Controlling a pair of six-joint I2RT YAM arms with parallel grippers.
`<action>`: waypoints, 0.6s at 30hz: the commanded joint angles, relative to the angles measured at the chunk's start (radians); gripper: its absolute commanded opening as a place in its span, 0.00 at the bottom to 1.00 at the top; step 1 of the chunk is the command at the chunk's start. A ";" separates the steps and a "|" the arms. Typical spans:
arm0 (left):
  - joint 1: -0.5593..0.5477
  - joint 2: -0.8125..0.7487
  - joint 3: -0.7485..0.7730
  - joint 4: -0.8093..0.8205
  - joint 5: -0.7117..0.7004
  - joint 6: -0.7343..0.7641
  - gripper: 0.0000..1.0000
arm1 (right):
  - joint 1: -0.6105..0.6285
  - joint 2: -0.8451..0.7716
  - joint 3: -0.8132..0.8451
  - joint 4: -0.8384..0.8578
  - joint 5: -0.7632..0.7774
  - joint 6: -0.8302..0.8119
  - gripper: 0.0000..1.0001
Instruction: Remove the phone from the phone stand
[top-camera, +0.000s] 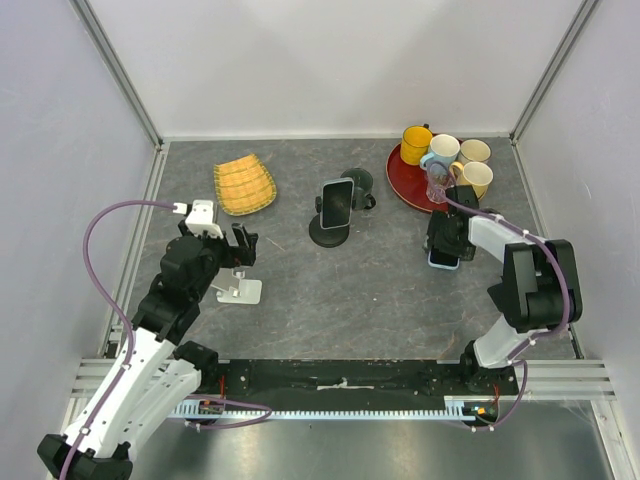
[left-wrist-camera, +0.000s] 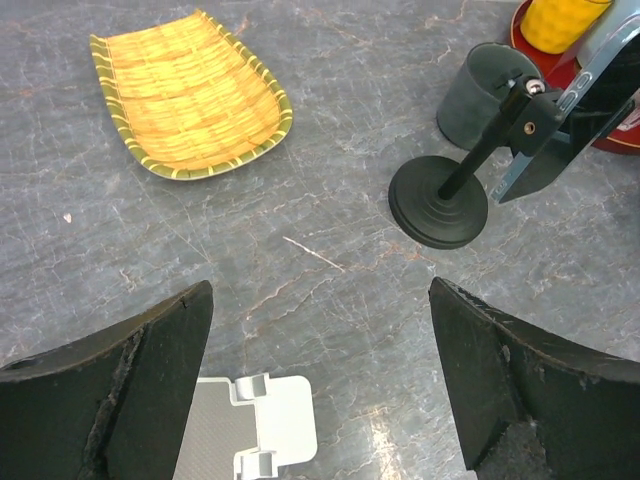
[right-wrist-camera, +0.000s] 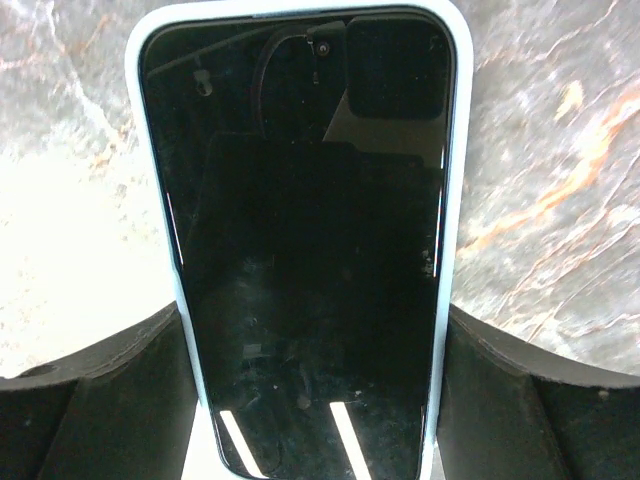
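a phone (right-wrist-camera: 310, 240) in a pale blue case is clamped by its long edges between the right fingers (right-wrist-camera: 110, 390). it is held flat and low over the worktop (top-camera: 350, 310) beside the red tray (top-camera: 400, 185), presumably so it can be laid down. the white phone stand (top-camera: 240, 291) is seen empty below the left fingers (left-wrist-camera: 110, 390), which are spread wide, probably to steady it. a second phone (top-camera: 338, 200) is propped on a black stand (top-camera: 330, 232).

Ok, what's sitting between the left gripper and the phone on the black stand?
Only bare table lies between the left gripper and the phone on its black stand; the top external and left wrist views both show it.
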 joint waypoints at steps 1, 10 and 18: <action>0.004 0.005 0.012 0.091 -0.021 0.074 0.95 | -0.047 0.050 0.067 0.049 0.015 -0.063 0.30; 0.004 0.013 0.006 0.102 -0.009 0.084 0.94 | -0.110 0.101 0.088 0.016 -0.104 -0.093 0.55; 0.004 0.005 -0.001 0.106 -0.015 0.095 0.93 | -0.114 0.098 0.080 -0.023 -0.071 -0.101 0.66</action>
